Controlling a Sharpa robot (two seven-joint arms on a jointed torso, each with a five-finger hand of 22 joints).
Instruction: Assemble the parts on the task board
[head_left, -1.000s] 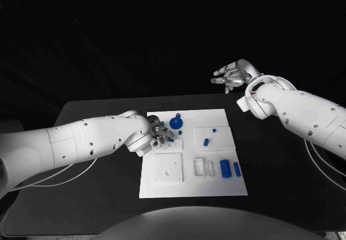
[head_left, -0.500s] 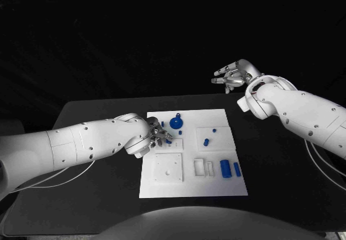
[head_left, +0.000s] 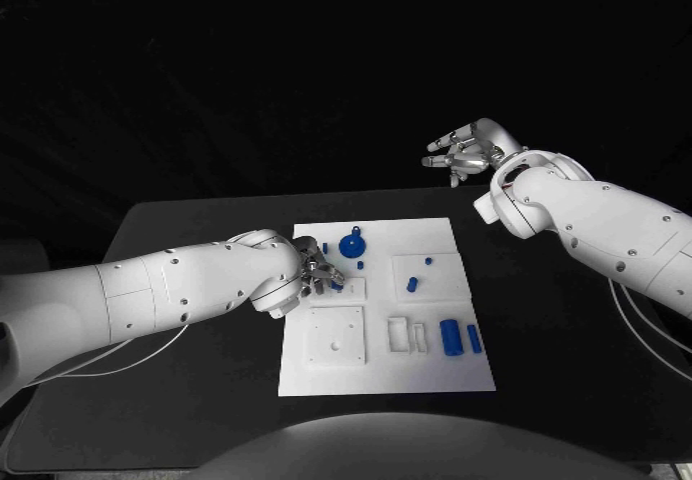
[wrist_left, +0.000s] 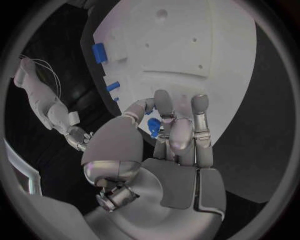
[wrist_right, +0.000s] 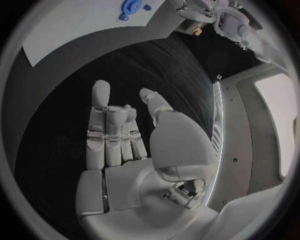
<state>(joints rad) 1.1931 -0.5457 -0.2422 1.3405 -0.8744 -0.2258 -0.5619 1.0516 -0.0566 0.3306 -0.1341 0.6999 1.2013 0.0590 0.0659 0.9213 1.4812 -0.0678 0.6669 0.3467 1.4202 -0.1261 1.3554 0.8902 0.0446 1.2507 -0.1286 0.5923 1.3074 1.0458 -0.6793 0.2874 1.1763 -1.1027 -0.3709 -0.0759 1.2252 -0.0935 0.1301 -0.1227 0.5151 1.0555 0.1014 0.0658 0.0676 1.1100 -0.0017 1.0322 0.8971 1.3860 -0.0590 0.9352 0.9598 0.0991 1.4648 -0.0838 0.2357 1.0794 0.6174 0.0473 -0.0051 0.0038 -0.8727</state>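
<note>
- The left hand pinches a small blue part just above the task board, likely to fit it in
- The right hand waits far off, fingers apart, holding nothing

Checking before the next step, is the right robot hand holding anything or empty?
Empty. The right robot hand is raised off the table with fingers apart and nothing between them.

The left hand covers part of the task board's left edge; the small blue part between its fingers is largely hidden.
</note>
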